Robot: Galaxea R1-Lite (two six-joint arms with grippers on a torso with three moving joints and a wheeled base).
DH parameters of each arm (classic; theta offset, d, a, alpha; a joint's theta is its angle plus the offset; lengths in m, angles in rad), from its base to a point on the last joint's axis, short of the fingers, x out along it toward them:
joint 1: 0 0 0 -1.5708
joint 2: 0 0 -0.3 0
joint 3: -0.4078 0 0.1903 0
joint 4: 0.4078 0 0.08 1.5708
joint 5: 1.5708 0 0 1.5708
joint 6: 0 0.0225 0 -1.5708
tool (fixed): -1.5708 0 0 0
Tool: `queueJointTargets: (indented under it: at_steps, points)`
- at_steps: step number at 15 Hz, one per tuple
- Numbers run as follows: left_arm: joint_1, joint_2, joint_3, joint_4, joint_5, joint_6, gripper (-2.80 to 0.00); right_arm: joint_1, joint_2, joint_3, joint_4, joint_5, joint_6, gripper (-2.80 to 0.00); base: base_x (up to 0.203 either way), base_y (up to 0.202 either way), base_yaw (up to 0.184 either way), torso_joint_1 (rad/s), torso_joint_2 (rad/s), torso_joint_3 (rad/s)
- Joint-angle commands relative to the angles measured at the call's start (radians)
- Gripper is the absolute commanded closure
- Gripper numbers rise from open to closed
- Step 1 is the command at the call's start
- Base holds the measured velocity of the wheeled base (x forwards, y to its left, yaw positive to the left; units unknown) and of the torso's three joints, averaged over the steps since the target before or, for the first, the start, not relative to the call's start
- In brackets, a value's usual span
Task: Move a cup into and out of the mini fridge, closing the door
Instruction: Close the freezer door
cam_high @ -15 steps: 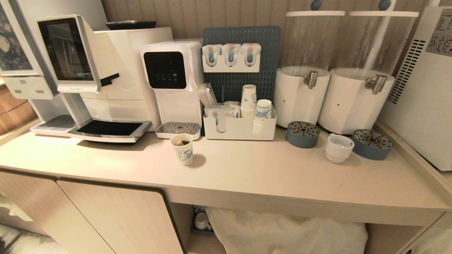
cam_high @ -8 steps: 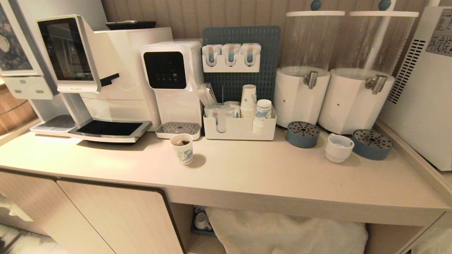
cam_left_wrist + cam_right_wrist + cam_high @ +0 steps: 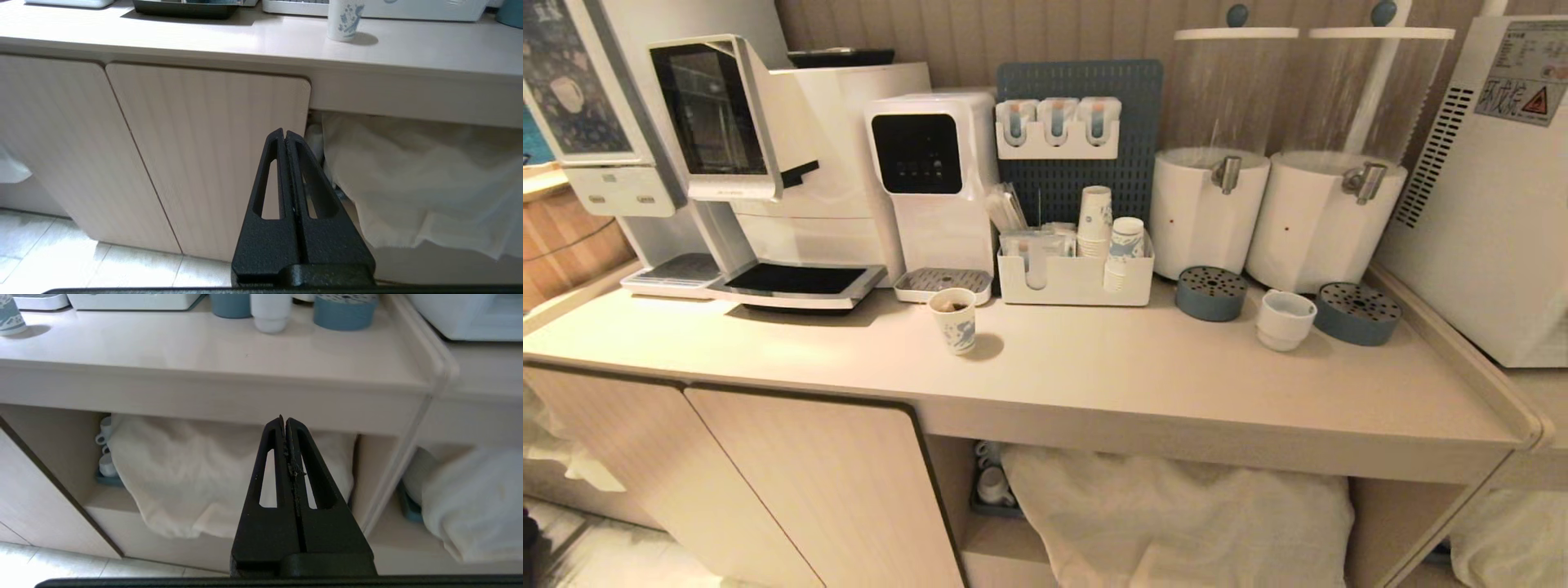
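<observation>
Starting at the far left of the counter (image 3: pixel 1094 384), a coffee machine (image 3: pixel 768 171) stands against the wall, with a water dispenser (image 3: pixel 931 180) just to its right. A blue-patterned paper cup (image 3: pixel 956 320) stands alone nearer the counter's front edge. Right of it, a white organiser (image 3: pixel 1078 278) holds stacked paper cups, then two cylindrical drink dispensers (image 3: pixel 1209 208) follow, each with a blue drip tray (image 3: pixel 1211 292) in front. The cup (image 3: pixel 1285 320) stands upright on the counter between the two drip trays, near the right one. The mini fridge (image 3: pixel 1486 204) occupies the far right, showing its vented side. Below counter level, the left gripper (image 3: pixel 284 134) faces the cabinet door (image 3: pixel 196 155), jaws closed on nothing; the right gripper (image 3: pixel 284 421) faces a white cloth (image 3: pixel 196 473) on the open shelf, jaws likewise closed and empty.
</observation>
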Motion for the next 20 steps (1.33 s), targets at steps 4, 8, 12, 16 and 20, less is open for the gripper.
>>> queueJointTargets:
  at_steps: [4,8,12,16,20]
  points:
    - [0.000,0.000,0.001,-0.002,0.000,-0.001,0.00,0.001,0.003,0.000,0.001,0.000,-0.001,0.00,-0.189,0.000,0.003,0.001,0.00,0.002]
    - [0.000,0.000,0.000,0.001,0.000,0.003,0.00,0.001,0.003,0.001,0.001,0.000,-0.001,0.00,-0.132,0.000,0.001,0.002,0.00,-0.002]
    - [0.000,0.000,0.000,0.001,0.000,0.003,0.00,0.001,0.005,0.000,0.001,0.000,-0.001,0.00,-0.002,-0.049,0.000,0.001,0.00,0.002]
    - [0.000,0.000,0.000,0.001,0.000,0.003,0.00,0.001,0.006,0.000,0.001,0.000,-0.001,0.00,0.000,-0.190,-0.007,0.001,0.00,-0.001]
    - [0.000,0.000,0.000,0.001,0.000,0.003,0.00,0.001,0.006,0.000,0.001,0.000,-0.001,0.00,0.000,-0.192,-0.006,0.002,0.00,0.002]
